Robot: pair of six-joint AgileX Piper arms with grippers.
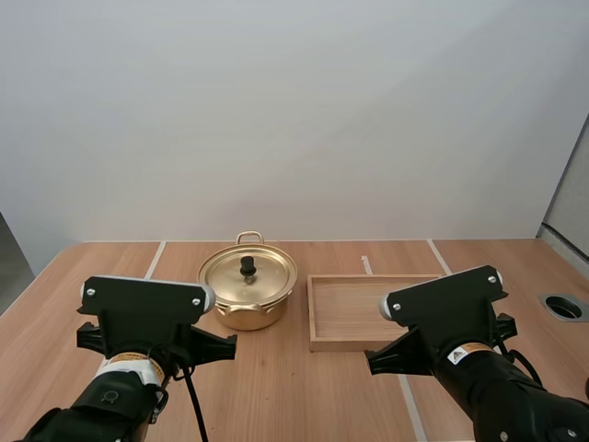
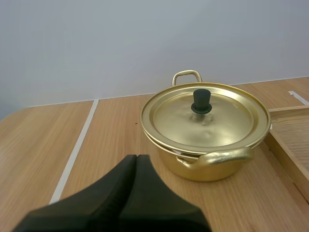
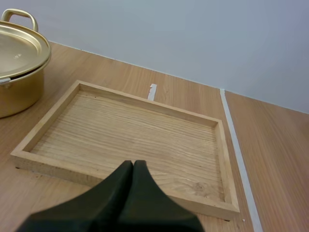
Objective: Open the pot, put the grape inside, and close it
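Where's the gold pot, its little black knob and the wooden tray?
Pot (image 2: 217, 173): left wrist view, on its front wall.
Knob (image 2: 201, 99): left wrist view, on its black top.
Tray (image 3: 130, 130): right wrist view, on its bare floor.

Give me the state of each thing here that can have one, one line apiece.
Pot: upright, closed.
Lid: seated on the pot, knob up.
Wooden tray: flat beside the pot, nothing in it.
Left gripper: shut on nothing, facing the pot.
Right gripper: shut on nothing, at the tray's near rim.

Wooden tray (image 1: 354, 308) — flat on table (image 1: 276, 391)
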